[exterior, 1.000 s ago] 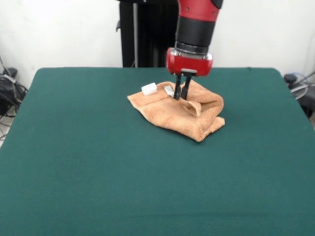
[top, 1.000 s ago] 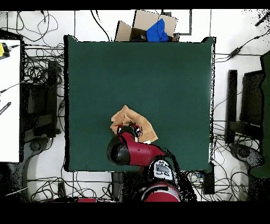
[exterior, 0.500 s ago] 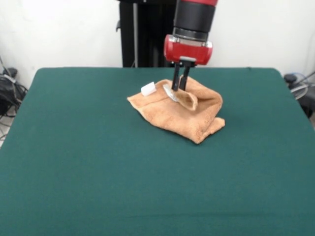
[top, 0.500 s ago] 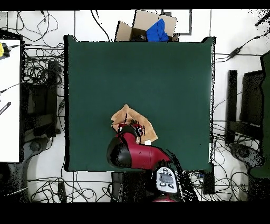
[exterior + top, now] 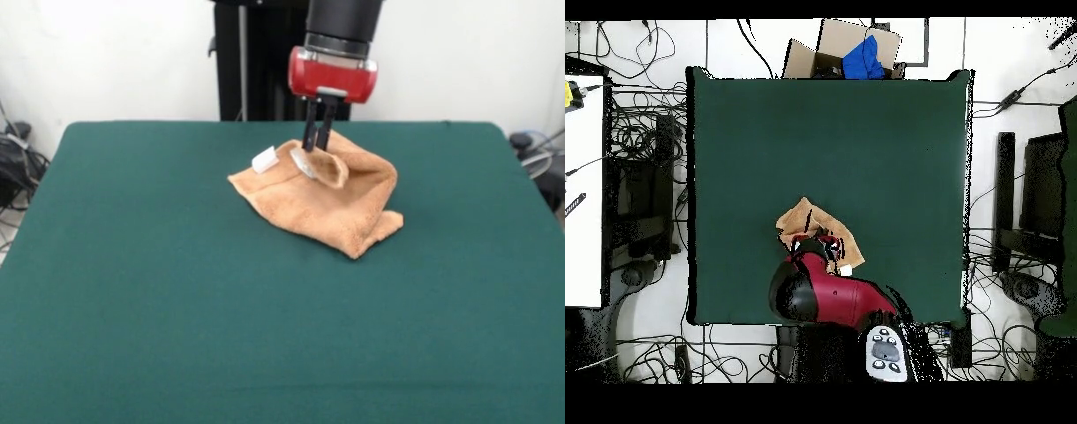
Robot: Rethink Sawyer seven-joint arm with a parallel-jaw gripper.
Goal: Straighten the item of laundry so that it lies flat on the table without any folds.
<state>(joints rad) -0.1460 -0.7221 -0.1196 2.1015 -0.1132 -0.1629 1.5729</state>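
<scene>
Raised since a second ago: the gripper (image 5: 316, 148) now sits higher, and the towel (image 5: 320, 196) fold it pinches is pulled up into a small peak. Towel stays crumpled, on the far half of the table (image 5: 177, 309), near the middle. Fingers pressed together on the cloth. White tag (image 5: 264, 160) sticks up at the towel's left corner in the front view. Overhead, the red arm (image 5: 827, 297) covers the gripper and much of the towel (image 5: 803, 216); only this view shows the cardboard box (image 5: 827, 50) past the table's edge.
</scene>
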